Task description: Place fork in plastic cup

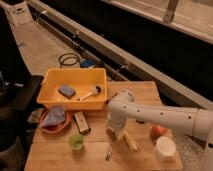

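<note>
The fork [109, 151] lies on the wooden table [90, 160] near its front edge, a slim silvery utensil pointing roughly toward me. The light-green plastic cup [76, 141] stands upright to the left of it, apart from it. My gripper [115, 134], at the end of the white arm [150, 116], points down at the table just above and behind the fork's far end, between the cup and a yellow cob [130, 141]. The fork is not lifted.
A yellow bin [55, 104] at the back left holds a blue sponge [66, 90] and a white-handled brush [90, 93]. An orange-red plate [46, 129] with a blue cloth and a dark-edged tan block [81, 122] lie left. A white cup [164, 148] and an orange fruit [158, 131] stand right.
</note>
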Motion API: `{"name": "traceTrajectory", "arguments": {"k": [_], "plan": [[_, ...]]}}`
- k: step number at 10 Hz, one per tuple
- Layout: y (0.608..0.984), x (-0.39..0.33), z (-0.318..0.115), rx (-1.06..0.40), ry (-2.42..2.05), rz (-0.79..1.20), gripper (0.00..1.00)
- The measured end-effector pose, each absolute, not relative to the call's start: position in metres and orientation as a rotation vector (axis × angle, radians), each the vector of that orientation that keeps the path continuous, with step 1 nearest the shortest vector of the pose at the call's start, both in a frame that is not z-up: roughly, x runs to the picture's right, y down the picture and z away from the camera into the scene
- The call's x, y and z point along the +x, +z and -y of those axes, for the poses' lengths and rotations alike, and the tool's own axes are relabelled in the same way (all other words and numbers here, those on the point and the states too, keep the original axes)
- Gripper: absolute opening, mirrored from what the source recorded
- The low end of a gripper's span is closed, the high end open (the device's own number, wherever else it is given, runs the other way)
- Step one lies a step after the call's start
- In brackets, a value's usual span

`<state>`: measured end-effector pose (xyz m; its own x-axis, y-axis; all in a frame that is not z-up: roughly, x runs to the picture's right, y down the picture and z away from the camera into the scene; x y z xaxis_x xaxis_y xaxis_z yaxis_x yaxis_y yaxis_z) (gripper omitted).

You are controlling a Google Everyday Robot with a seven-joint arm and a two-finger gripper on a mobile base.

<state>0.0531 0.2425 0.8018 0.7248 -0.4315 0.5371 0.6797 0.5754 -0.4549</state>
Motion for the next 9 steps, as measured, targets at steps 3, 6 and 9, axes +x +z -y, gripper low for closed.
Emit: {"name": "traceTrajectory", "arguments": {"k": [3,6,9], "plan": [[0.809,0.070,-0.245,-0.705,-0.630,0.392,0.57],[0.813,0.071,-0.244,-0.689,-0.611,0.387,0.25],[0.812,0.070,-0.241,-0.671,-0.607,0.370,0.01]]}}
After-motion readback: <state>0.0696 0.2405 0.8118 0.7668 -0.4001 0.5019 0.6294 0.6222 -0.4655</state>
